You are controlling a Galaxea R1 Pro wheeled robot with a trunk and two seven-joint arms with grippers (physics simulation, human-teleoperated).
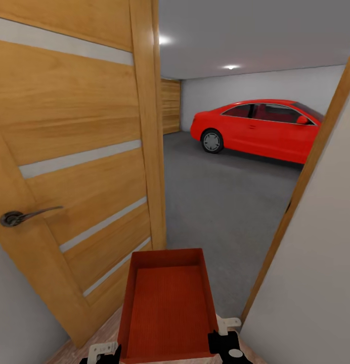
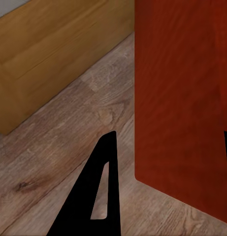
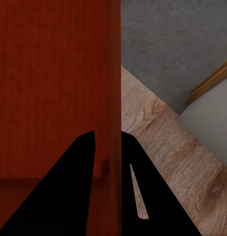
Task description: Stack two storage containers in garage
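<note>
Your right gripper (image 3: 109,164) clamps the container (image 1: 167,303) wall; your left gripper (image 2: 167,147) straddles the opposite wall (grip unclear).

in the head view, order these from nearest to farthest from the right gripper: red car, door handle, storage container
1. storage container: the right gripper grips its right wall, low in the picture.
2. door handle: on the wooden door, to the left.
3. red car: far across the garage floor, ahead and right.

Red-orange container (image 1: 167,303), red car (image 1: 261,129), speckled grey floor (image 1: 225,212)
</note>
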